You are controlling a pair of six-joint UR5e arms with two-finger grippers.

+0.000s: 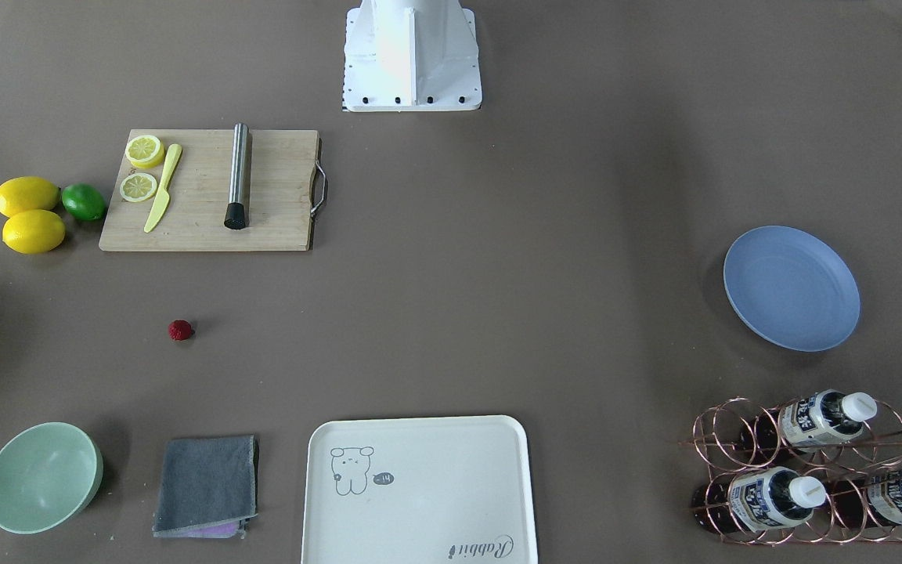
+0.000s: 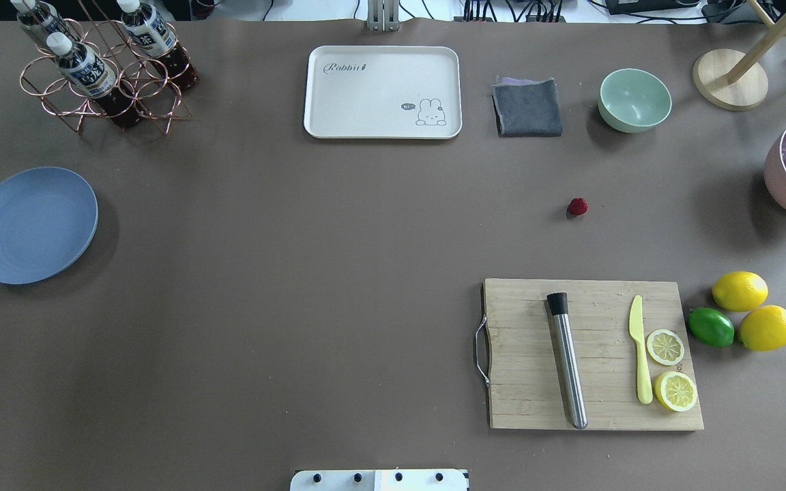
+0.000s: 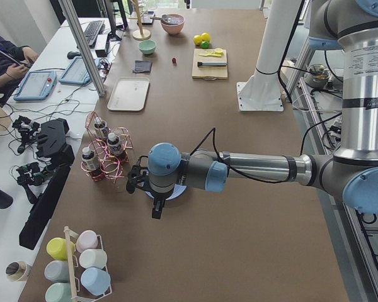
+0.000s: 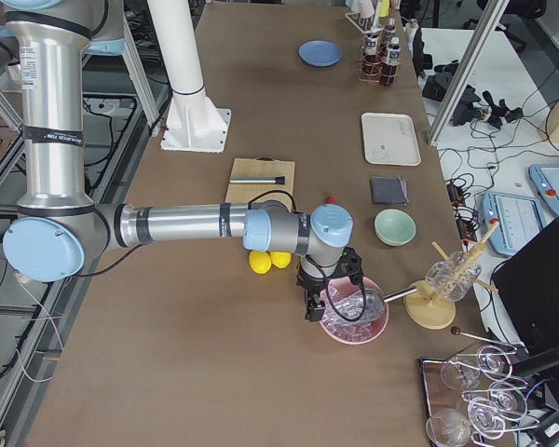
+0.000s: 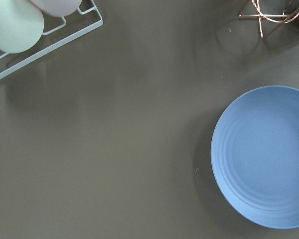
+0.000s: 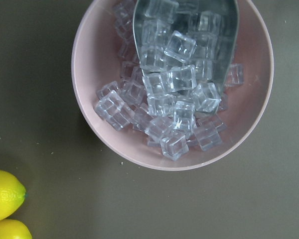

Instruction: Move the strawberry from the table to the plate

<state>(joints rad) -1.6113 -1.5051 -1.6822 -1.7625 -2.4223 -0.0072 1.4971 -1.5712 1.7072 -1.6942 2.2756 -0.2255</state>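
The strawberry [image 1: 180,330] [image 2: 577,206], small and dark red, lies alone on the brown table [image 2: 297,273] between the cutting board and the green bowl. The blue-grey plate [image 2: 31,225] [image 1: 791,287] [image 5: 264,159] sits bare at the opposite end of the table. My left gripper [image 3: 138,185] hangs over the plate's end and shows only in the exterior left view, and it is open. My right gripper [image 4: 310,307] hovers by a pink bowl of ice [image 6: 174,84], away from the strawberry [image 4: 330,199]; it is open too.
A wooden cutting board [image 2: 591,354] carries a steel muddler, a yellow knife and lemon slices. Two lemons [image 2: 751,310] and a lime [image 2: 710,326] lie beside it. A cream tray [image 2: 383,92], grey cloth [image 2: 527,108], green bowl [image 2: 634,99] and a copper bottle rack [image 2: 103,68] line the far edge.
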